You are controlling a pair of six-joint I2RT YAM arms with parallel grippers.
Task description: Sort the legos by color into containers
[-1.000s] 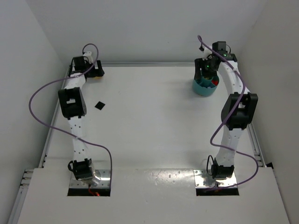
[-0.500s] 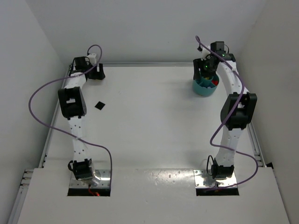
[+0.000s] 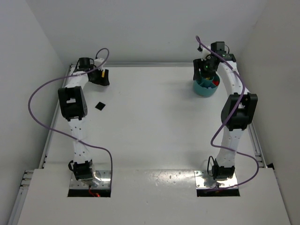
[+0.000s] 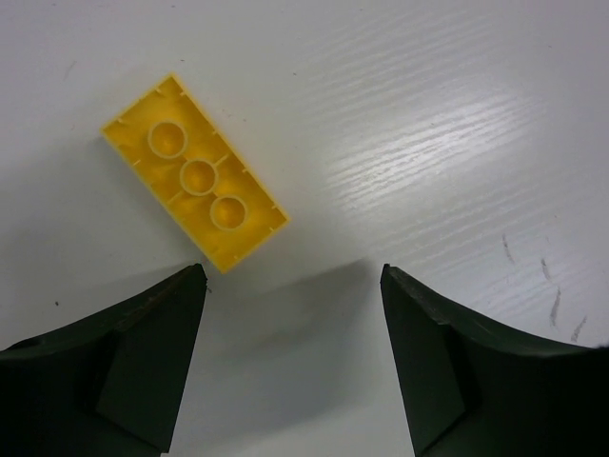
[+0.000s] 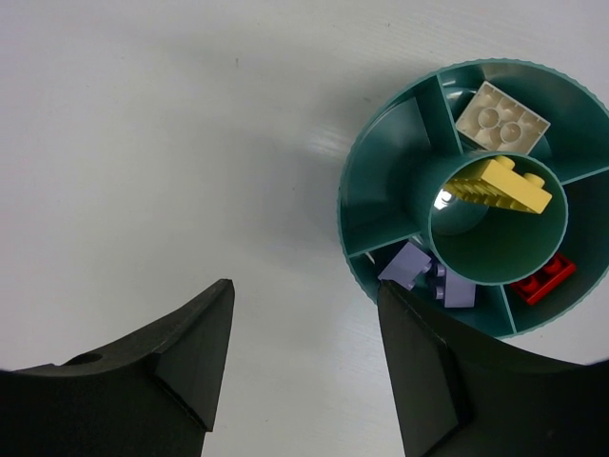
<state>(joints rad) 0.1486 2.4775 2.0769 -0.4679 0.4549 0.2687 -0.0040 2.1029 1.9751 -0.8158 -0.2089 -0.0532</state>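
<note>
L gripper (image 4: 293,278), jaws apart w/ nothing btwn, hangs over table (image 4: 457,114) at far-left corner; yellow lego (image 4: 195,173) lies flat just ahead, offset toward one finger (image 4: 143,362), long axis diagonal to the gap.

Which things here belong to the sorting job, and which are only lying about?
Belong to the job:
- loose yellow brick
- teal dish
- in the dish: white brick, second yellow brick, purple bricks, red brick

Only lying about:
- black square
</note>
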